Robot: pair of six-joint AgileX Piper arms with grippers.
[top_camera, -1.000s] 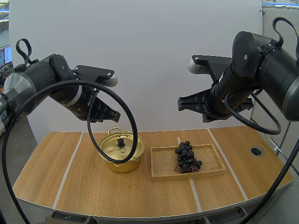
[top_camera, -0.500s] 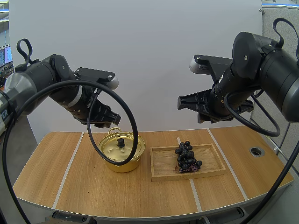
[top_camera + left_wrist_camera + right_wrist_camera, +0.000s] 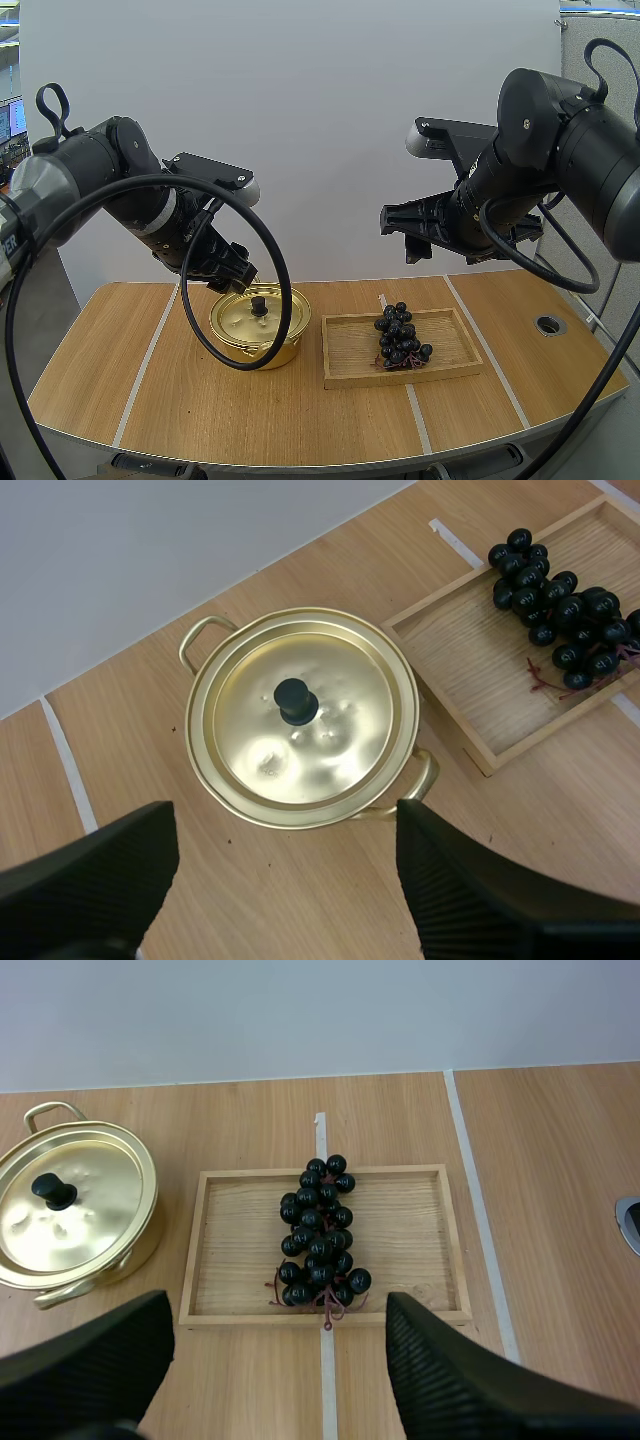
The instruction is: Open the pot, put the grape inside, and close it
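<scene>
Wooden worktop [image 3: 150, 400]: gold pot [image 3: 262, 352], lid [image 3: 330, 750] on, at 9 o'clock of the tray [image 3: 350, 352] holding grapes [image 3: 400, 335]. Left fingers [image 3: 100, 870] spread, empty, above the knob [image 3: 296, 700]; right fingers [image 3: 90, 1360] released over grapes. Best centre on knob, descend straight, pinch squarely.

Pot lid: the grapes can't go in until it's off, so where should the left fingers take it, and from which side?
Take the black knob at the centre of the lid, coming straight down from above. It stands upright and proud, while the lid's smooth shallow dome sits flush inside the pot rim, offering no edge. The open left gripper hangs above the pot.
</scene>
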